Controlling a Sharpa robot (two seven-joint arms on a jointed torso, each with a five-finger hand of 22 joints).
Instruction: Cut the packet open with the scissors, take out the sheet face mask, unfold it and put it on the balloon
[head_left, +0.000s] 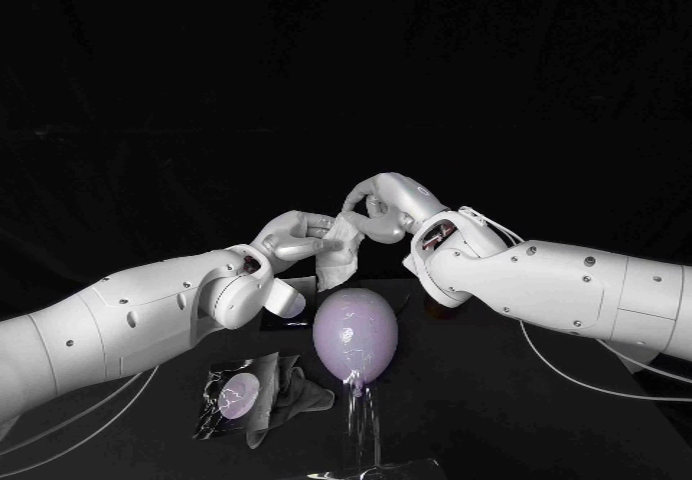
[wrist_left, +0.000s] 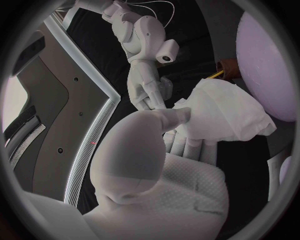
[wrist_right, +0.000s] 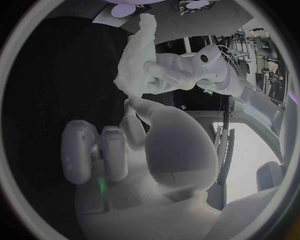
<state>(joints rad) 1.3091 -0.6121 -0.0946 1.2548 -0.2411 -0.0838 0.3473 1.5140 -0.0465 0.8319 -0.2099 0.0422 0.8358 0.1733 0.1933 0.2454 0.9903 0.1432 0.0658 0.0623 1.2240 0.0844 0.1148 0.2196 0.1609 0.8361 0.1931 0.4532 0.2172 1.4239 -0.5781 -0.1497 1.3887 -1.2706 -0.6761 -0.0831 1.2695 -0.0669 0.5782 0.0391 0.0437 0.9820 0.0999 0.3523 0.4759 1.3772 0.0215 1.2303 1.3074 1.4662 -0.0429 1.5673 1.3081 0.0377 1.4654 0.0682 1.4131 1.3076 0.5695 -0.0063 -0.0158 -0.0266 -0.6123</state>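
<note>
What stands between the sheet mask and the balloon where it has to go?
Nothing visible does. The left hand holds the sheet mask in the air above the balloon, the right hand at its edge, with open space between. The packet lies on the table beside the balloon, off that path.

No word, number, brand or sign is legible in anything before me. The packet (head_left: 238, 398) carries a pale round print on its face, but its marks are too small to read as lettering.
</note>
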